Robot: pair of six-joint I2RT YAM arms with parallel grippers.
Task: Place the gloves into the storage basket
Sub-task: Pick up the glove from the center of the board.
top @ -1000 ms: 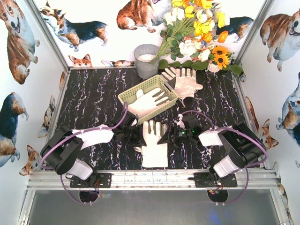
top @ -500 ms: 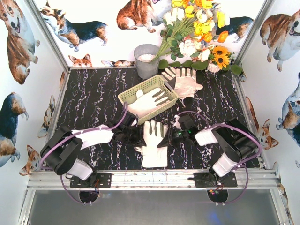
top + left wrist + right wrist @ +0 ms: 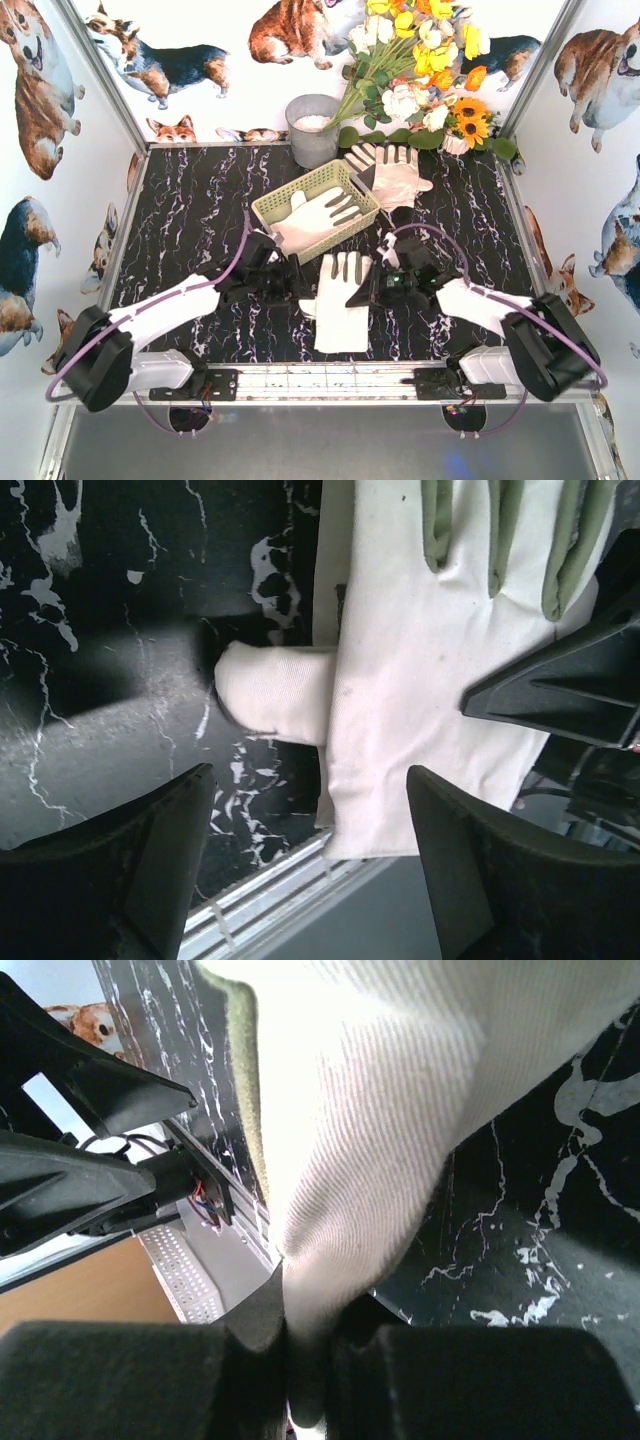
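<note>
Now right jaws tight on glove (image 3: 350,1110), left jaws wide apart.

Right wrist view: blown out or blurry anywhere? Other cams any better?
Right wrist: the glove is overexposed near the top, the fingers clamping it are dark and blurred. Left wrist: glove sharp, a smeared dark streak on the table. Top external: evenly lit, sharp.

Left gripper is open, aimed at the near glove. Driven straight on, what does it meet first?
Probably the thumb of the near glove, lying straight ahead of the open left gripper in its wrist view. The right gripper, shut on that glove, sits beyond. Height is unclear.
</note>
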